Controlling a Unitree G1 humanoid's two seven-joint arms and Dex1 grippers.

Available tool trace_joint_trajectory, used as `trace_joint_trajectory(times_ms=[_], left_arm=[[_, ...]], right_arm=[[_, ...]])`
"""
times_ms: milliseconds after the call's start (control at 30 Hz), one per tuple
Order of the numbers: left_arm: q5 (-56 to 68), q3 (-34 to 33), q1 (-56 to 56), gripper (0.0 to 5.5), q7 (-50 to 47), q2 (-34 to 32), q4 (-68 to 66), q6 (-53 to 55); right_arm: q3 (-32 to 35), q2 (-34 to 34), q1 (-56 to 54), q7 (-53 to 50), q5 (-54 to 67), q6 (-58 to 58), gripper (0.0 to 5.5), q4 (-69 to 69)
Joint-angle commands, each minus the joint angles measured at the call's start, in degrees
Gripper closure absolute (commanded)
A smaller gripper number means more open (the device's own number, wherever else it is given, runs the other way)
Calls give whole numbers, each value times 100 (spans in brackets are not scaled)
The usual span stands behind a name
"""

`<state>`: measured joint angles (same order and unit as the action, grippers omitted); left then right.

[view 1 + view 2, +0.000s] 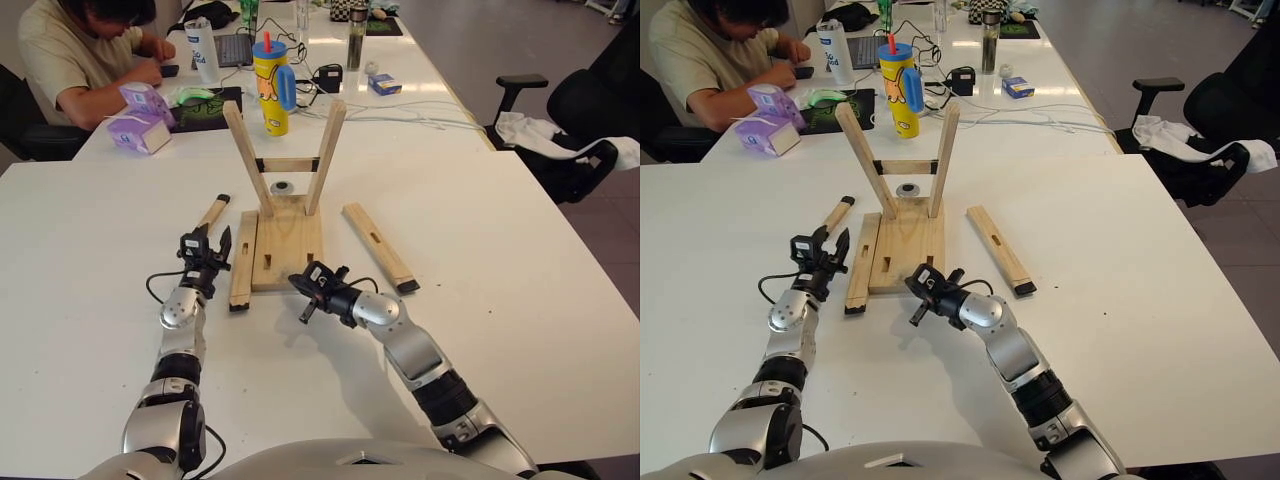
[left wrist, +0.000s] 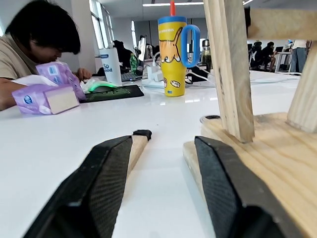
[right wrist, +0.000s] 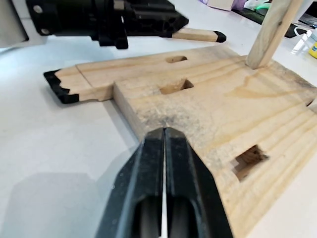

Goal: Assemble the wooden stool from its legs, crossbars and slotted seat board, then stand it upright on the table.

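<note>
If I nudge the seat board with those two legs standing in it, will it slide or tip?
Probably slides: the seat board lies flat on the smooth table. It looks stiff, being thick wood. The upright legs splay and lean, so a push high up might tip it or loosen them.

The seat board point(image 1: 290, 240) lay flat on the table point(image 1: 500, 250), two legs point(image 1: 248, 155) joined by a crossbar point(image 1: 290, 165) standing at its far-edge end.

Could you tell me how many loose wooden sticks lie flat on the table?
3 sticks: one against the slotted wooden seat board's left edge, one farther left, one on its right.
</note>
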<state>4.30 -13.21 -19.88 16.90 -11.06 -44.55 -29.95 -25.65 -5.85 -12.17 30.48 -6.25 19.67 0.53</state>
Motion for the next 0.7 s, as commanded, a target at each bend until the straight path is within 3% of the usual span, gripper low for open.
trace_joint_trajectory(times_ms=[33, 300, 400, 700], left_arm=[[-81, 37, -27, 313, -251, -214, 237, 315], [-87, 122, -660, 313, -249, -615, -310, 745], [-51, 140, -946, 313, -157, -688, -726, 862], [-132, 236, -1608, 313, 142, -971, -2075, 1142]], right_arm=[[175, 26, -17, -99, 122, 53, 550, 107], [478, 243, -227, -631, 130, -37, 550, -87], [653, 420, -292, -770, 330, 469, 550, -95], [404, 313, -442, -663, 226, 715, 550, -113]])
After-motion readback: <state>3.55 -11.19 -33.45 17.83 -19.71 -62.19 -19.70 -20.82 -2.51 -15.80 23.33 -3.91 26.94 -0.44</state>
